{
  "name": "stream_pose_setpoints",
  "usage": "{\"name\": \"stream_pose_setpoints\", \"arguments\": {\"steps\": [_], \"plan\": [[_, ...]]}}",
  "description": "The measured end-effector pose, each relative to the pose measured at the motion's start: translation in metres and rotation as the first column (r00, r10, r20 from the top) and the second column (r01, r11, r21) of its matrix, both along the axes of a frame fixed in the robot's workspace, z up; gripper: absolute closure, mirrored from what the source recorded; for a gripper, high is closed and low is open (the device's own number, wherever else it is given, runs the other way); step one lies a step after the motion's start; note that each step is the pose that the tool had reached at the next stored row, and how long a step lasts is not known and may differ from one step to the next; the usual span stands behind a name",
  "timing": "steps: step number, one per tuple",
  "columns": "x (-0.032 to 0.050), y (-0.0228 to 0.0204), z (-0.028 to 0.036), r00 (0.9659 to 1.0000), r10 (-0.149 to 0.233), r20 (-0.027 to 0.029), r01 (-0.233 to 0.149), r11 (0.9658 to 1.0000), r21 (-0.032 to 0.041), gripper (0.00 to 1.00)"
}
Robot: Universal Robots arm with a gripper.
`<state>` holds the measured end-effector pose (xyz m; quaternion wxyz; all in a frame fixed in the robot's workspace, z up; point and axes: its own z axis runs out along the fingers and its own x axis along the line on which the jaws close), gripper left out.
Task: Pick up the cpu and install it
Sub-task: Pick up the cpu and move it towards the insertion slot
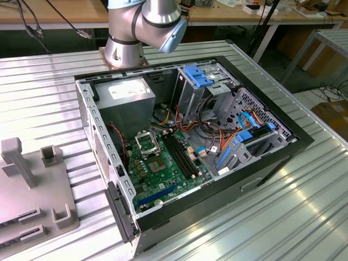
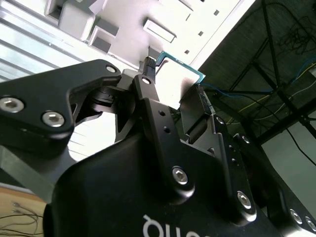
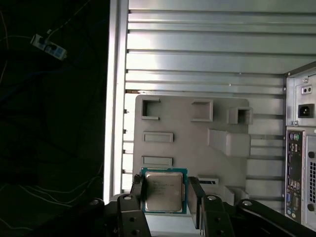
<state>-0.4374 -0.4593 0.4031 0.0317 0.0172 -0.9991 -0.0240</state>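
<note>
Pick-up step: I am pinching the cpu (image 3: 163, 191) in my gripper (image 3: 166, 196) above the grey tray (image 3: 192, 123); installation not yet done.

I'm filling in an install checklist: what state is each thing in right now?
cpu: clamped in the claw, over the grey tray.
claw: shut on the cpu.
computer case: lying on its side, panel off, inside exposed.
socket: empty, no chip seated.
</note>
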Motion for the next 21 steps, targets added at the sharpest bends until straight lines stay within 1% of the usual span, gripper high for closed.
{"name": "stream_pose_setpoints", "arguments": {"steps": [21], "plan": [[0.0172, 0.0, -0.0001, 1.0, 0.0, 0.0001, 0.0, 1.0, 0.0001, 0.55]]}}
